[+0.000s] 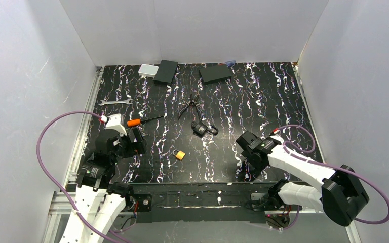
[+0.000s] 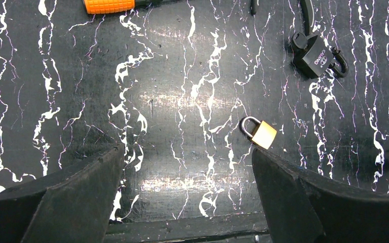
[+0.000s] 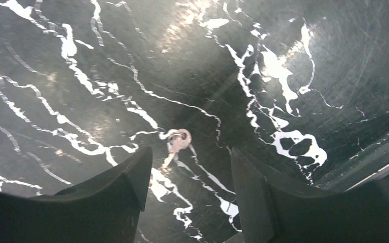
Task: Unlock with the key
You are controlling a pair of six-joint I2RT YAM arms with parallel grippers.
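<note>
Between the parted jaws of the right gripper (image 3: 190,158), toward 12 o'clock, the small key (image 3: 178,142) lies flat and untouched: picking it up looks like the step in hand, calling for a centred pinch, while the left gripper (image 2: 187,152) gapes wide, brass padlock (image 2: 261,134) at its 2 o'clock.

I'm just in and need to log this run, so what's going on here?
Two robot arms are set up to unlock a padlock with a key. The right tool is low over a small key lying on the table, with its fingers apart and not gripping it. The left tool hangs open beside the brass padlock, which lies untouched. Nothing is held yet.
</note>
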